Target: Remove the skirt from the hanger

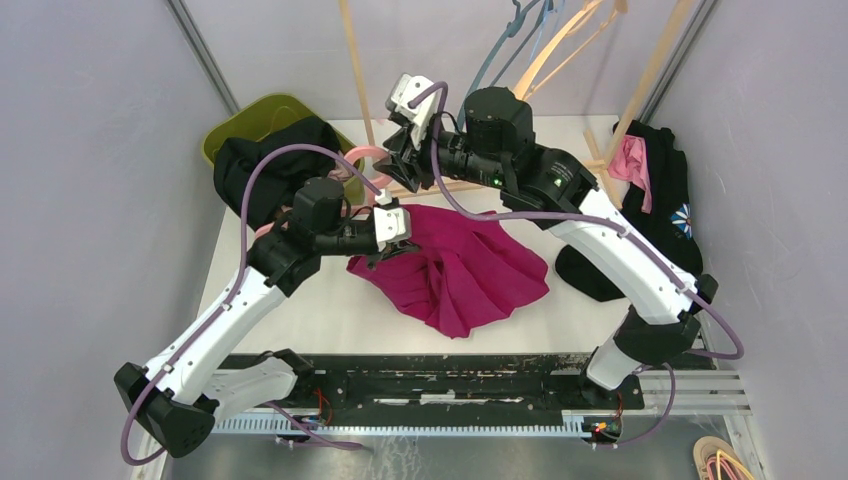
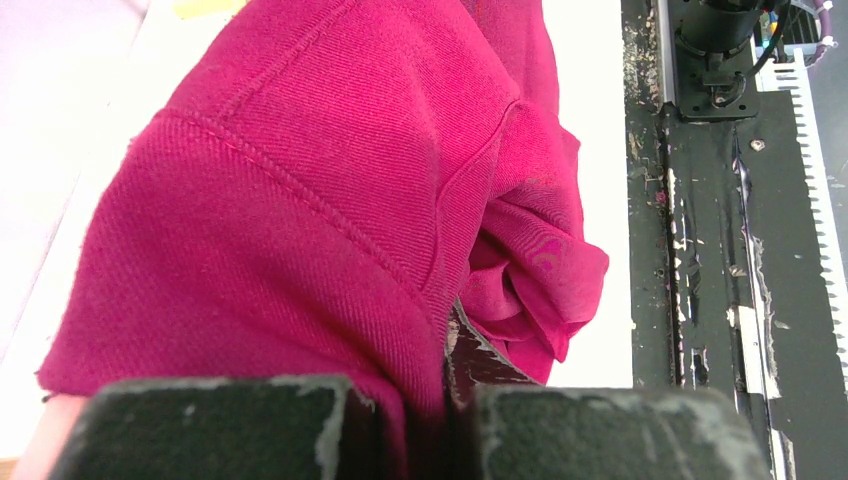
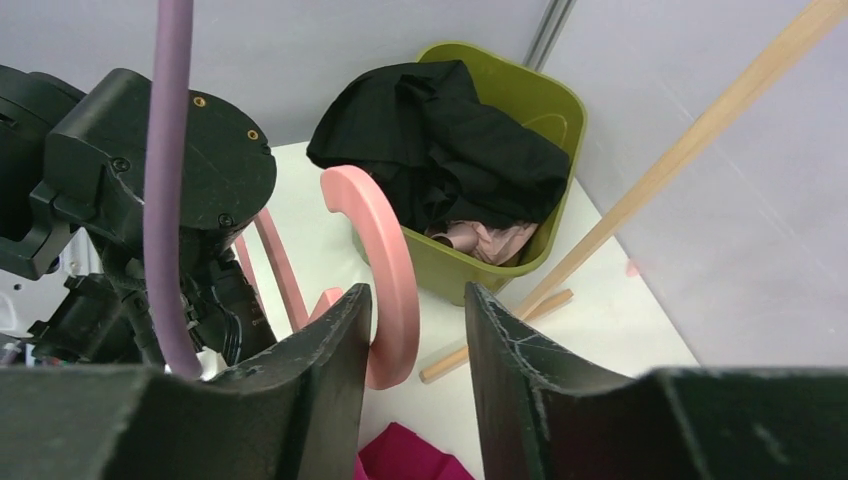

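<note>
so the left hand (image 2: 425,410) is clamped on the skirt (image 1: 460,265) at its edge, rest fanned over the tabletop (image 1: 300,310) to its right, while the open right hand (image 3: 415,300) sits at the hanger (image 3: 390,250) hook just beyond.

This looks like a robot lab. Plain pale walls (image 1: 90,150) and metal posts (image 1: 205,55) box in a white table (image 1: 320,320). Two robot arms (image 1: 215,330) with purple cables (image 1: 244,215) are bolted to a black rail (image 1: 430,365) along its near edge.
</note>
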